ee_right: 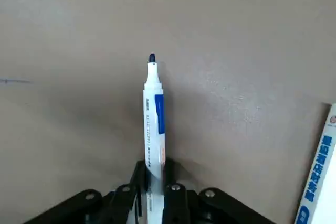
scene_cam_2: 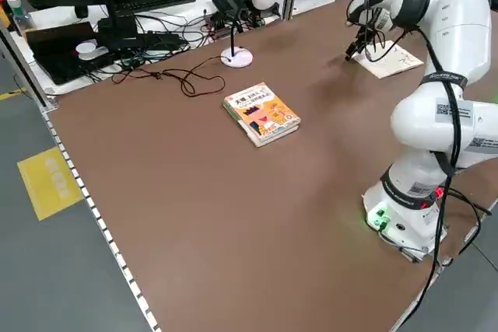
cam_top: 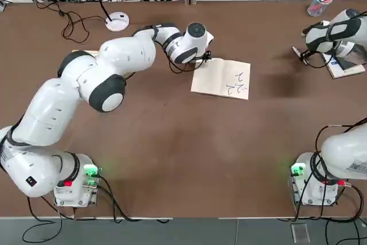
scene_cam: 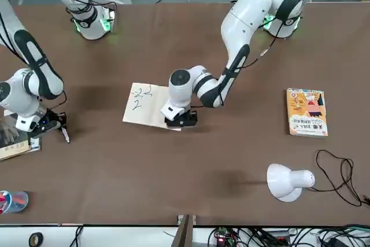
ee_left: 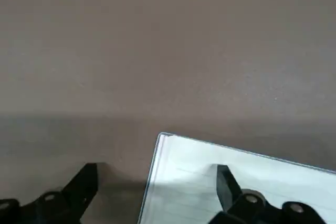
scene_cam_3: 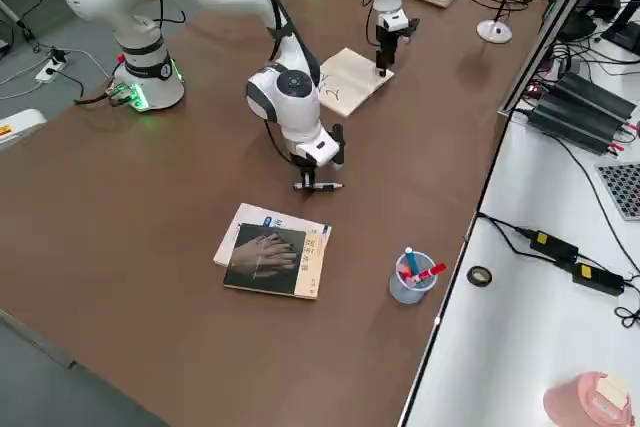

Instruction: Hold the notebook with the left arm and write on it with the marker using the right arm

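Brown tabletop: thin cream-white paper notebook [cam_top: 221,78], light, floppy, left gripper [ee_left: 155,192] spread, pinning corner. Right gripper [ee_right: 152,182] clamped on slim white blue-tipped marker [ee_right: 153,114], rigid, light; grip mid-barrel.

- Bench [cam_top: 172,153]: wide, brown, matt top with a pale edge strip.
- Second bench [scene_cam_3: 520,277], white, abuts the far side; it carries black power adapters [scene_cam_3: 560,247], tangled cables, a roll of tape [scene_cam_3: 480,275] and a keyboard [scene_cam_2: 152,1].
- Floor [scene_cam_2: 47,270]: grey, with a yellow marking [scene_cam_2: 50,180] at the left side.
- White desk lamp [cam_top: 117,21] on a round base stands at the far left of the brown bench, its black cable [scene_cam_2: 179,79] trailing over the top.
- Clear cup [scene_cam_3: 410,282] of pens at the far right.
- Yellow-orange book [scene_cam_2: 261,113] lies at the left; a book with a grey photo cover [scene_cam_3: 272,259] at the right.
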